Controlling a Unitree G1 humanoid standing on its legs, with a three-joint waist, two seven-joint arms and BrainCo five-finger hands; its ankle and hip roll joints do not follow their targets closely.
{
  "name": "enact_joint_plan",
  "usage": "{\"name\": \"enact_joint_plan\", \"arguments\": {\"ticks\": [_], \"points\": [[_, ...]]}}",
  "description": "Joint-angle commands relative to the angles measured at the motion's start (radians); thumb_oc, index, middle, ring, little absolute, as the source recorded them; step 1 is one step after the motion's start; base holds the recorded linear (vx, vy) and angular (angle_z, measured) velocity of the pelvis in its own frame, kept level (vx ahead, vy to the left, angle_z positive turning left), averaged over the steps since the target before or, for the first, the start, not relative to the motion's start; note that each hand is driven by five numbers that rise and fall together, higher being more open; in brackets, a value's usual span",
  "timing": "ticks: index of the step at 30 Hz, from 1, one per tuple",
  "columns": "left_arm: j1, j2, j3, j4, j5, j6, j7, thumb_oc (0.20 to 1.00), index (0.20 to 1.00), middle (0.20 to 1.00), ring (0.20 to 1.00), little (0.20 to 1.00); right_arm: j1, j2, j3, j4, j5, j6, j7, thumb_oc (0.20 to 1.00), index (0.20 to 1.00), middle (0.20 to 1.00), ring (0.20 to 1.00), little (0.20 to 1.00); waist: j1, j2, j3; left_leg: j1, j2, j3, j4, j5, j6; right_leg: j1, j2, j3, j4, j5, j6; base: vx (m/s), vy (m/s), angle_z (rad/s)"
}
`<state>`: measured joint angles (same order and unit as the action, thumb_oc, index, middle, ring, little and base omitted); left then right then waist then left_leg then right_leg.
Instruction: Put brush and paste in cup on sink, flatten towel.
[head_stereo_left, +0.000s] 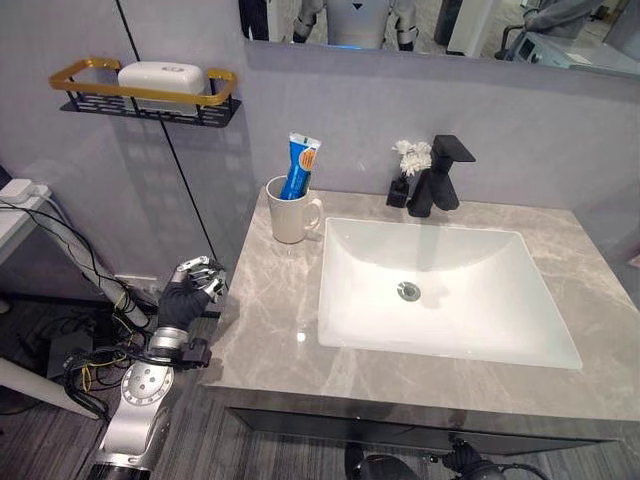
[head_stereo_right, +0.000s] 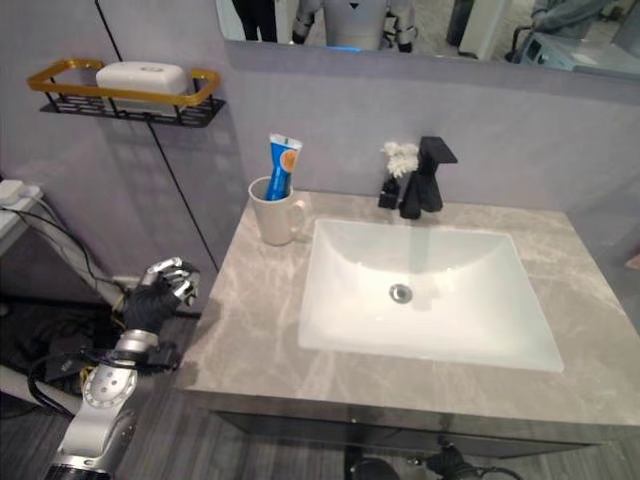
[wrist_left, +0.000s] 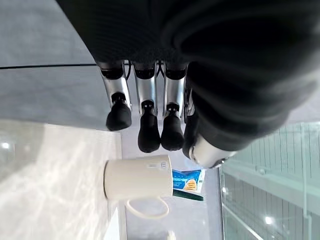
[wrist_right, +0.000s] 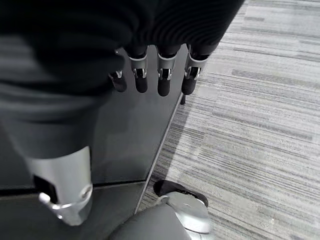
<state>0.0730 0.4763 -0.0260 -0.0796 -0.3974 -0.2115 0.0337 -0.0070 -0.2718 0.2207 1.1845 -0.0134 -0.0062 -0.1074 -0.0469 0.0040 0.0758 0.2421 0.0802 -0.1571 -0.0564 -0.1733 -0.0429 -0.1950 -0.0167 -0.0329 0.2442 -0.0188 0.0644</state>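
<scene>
— What does the left wrist view show past the dark ribbed cover?

— The left hand (wrist_left: 165, 127) with its silver, dark-tipped fingers (wrist_left: 119, 115) side by side, curled nearly shut, holding nothing. The thumb (wrist_left: 207, 152) sits apart from them.

— And beyond the fingers?

— A cream cup (wrist_left: 137, 177) with a looped handle, standing on the grey marbled table (wrist_left: 55, 185). The fingertips are near the cup but clear of it.

— Anything in the cup?

— A blue toothpaste tube (wrist_left: 187, 181) sticks out of its mouth, with something dark green just beside it, too little of it showing to name.

— What is behind?

— A plain grey wall (wrist_left: 45, 65).
</scene>
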Motion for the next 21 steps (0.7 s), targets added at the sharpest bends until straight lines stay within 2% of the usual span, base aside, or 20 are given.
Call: {"name": "enact_joint_plan", "arguments": {"ticks": [1, 4, 7, 10, 11, 13, 21], "points": [[-0.073, 0.051, -0.001, -0.062, -0.087, -0.035, -0.008, 0.200, 0.200, 0.200, 0.200, 0.200, 0.017, 0.021, 0.042, 0.031, -0.044, -0.016, 0.001, 1.000, 1.000, 1.000, 1.000, 1.000, -0.017, -0.042, -0.018, 0.074, -0.112, 0.012, -0.030, -0.004, 0.051, -0.089, -0.061, 0.041, -0.153, 0.267, 0.078, -0.01, 0.023, -0.11], [-0.099, 0.056, -0.035, -0.034, -0.135, -0.016, -0.034, 0.200, 0.200, 0.200, 0.200, 0.200, 0.025, 0.016, 0.039, 0.062, -0.057, -0.004, 0.016, 1.000, 1.000, 1.000, 1.000, 1.000, -0.027, -0.031, -0.017, 0.067, -0.113, 0.021, -0.031, -0.004, 0.050, -0.100, -0.061, 0.046, -0.152, 0.270, 0.078, -0.01, 0.008, -0.05], [-0.128, 0.096, -0.054, 0.000, -0.143, 0.012, -0.049, 0.200, 0.200, 0.200, 0.200, 0.200, 0.039, 0.005, 0.032, 0.110, -0.079, 0.014, 0.038, 1.000, 1.000, 1.000, 1.000, 1.000, -0.040, -0.019, -0.018, 0.069, -0.112, 0.027, -0.031, -0.011, 0.045, -0.105, -0.061, 0.045, -0.151, 0.269, 0.076, 0.02, 0.004, -0.03], [-0.144, 0.139, -0.049, 0.071, -0.139, 0.057, -0.030, 0.200, 0.200, 0.200, 0.200, 0.200, 0.046, -0.003, -0.021, 0.132, -0.017, 0.029, 0.037, 1.000, 1.000, 1.000, 1.000, 1.000, -0.053, 0.011, -0.013, 0.066, -0.095, 0.042, -0.031, -0.017, 0.039, -0.122, -0.043, 0.041, -0.145, 0.258, 0.071, 0.03, -0.002, -0.10], [-0.146, 0.139, -0.050, 0.073, -0.139, 0.057, -0.029, 0.200, 0.200, 0.200, 0.200, 0.200, 0.046, -0.003, -0.021, 0.132, -0.017, 0.029, 0.037, 1.000, 1.000, 1.000, 1.000, 1.000, -0.053, 0.011, -0.013, 0.066, -0.095, 0.042, -0.031, -0.017, 0.039, -0.122, -0.042, 0.041, -0.145, 0.257, 0.071, 0.01, -0.011, -0.16], [-0.170, 0.200, -0.051, 0.104, -0.146, 0.078, -0.040, 0.200, 0.200, 0.200, 0.200, 0.200, 0.040, -0.007, -0.003, 0.134, -0.021, 0.039, 0.050, 1.000, 1.000, 1.000, 1.000, 1.000, -0.056, 0.019, -0.014, 0.056, -0.091, 0.045, -0.031, -0.014, 0.032, -0.128, -0.042, 0.036, -0.146, 0.253, 0.068, 0.01, -0.031, -0.10], [-0.194, 0.305, -0.028, 0.162, -0.089, 0.115, -0.024, 0.200, 0.200, 0.200, 0.200, 0.200, 0.009, -0.003, 0.080, 0.086, -0.062, 0.047, 0.061, 1.000, 1.000, 1.000, 1.000, 1.000, -0.051, 0.038, -0.023, 0.066, -0.081, 0.053, -0.031, -0.016, 0.024, -0.120, -0.025, 0.031, -0.149, 0.244, 0.060, 0.03, -0.025, 0.03]]}}
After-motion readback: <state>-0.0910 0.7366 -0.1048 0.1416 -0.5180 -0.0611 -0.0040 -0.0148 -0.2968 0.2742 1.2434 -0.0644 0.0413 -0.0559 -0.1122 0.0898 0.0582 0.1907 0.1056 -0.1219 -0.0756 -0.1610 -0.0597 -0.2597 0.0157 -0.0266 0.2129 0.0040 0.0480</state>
